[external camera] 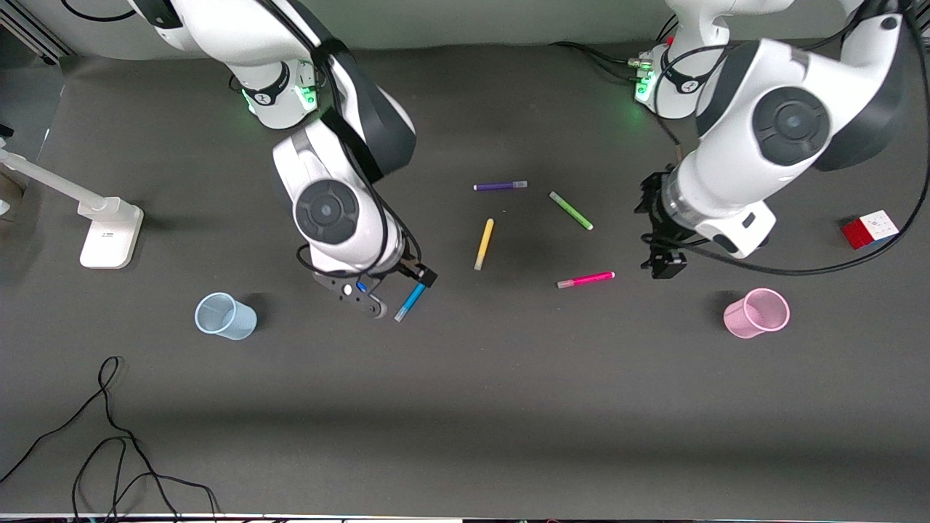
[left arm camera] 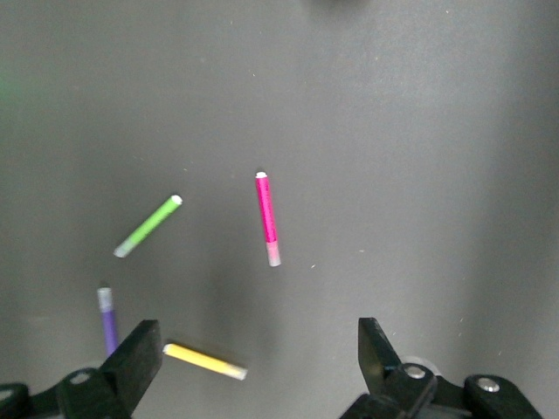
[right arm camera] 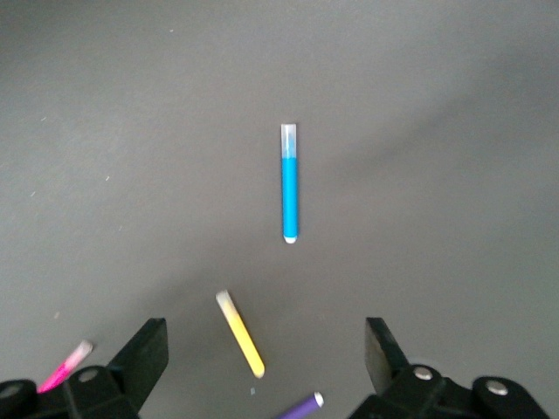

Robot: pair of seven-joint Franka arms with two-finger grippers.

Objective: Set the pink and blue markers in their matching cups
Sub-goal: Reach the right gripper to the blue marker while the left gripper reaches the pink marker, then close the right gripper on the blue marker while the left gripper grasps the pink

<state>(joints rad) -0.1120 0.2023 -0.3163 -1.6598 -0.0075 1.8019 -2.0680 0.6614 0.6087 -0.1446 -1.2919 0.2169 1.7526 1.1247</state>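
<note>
Slim bright-blue felt-tip marker (external camera: 411, 301) lay flat on the dark grey bench (external camera: 465, 407), left of frame centre, clear cap end lowermost. Slim magenta-pink marker (external camera: 585, 280) lay flat right of centre. Pale blue translucent plastic cup (external camera: 225, 316) stood lower left; pale pink translucent cup (external camera: 756, 313) stood lower right. Both looked empty.

Right gripper (right arm camera: 266, 358) hung over the blue marker, fingers spread, nothing held. Left gripper (left arm camera: 258, 353) hung over bare bench between pink marker and pink cup, fingers spread, empty.

Judged step: approach before the first grasp. Next move calls for each gripper to descend, straddle its marker crosswise, then pinch.

Stray yellow pen (external camera: 484, 244), green pen (external camera: 570, 211) and purple pen (external camera: 500, 186) lay above centre.
</note>
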